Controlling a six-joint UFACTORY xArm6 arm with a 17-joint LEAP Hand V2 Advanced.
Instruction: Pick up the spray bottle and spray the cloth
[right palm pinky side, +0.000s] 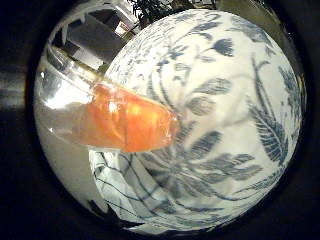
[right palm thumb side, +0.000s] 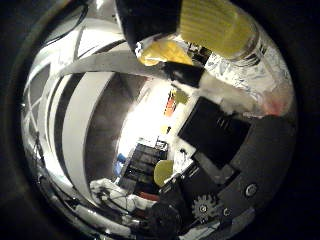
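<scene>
The spray bottle (right palm pinky side: 100, 117), clear with orange liquid, lies close against the palm, its yellow ribbed top (right palm thumb side: 215, 25) showing in the thumb side view. The hand (right palm thumb side: 220, 165) has black and white fingers (right palm thumb side: 210, 80) curled round the bottle. Beneath it spreads a white cloth (right palm pinky side: 215, 110) with a blue floral print, beside a checked cloth (right palm pinky side: 120, 185).
</scene>
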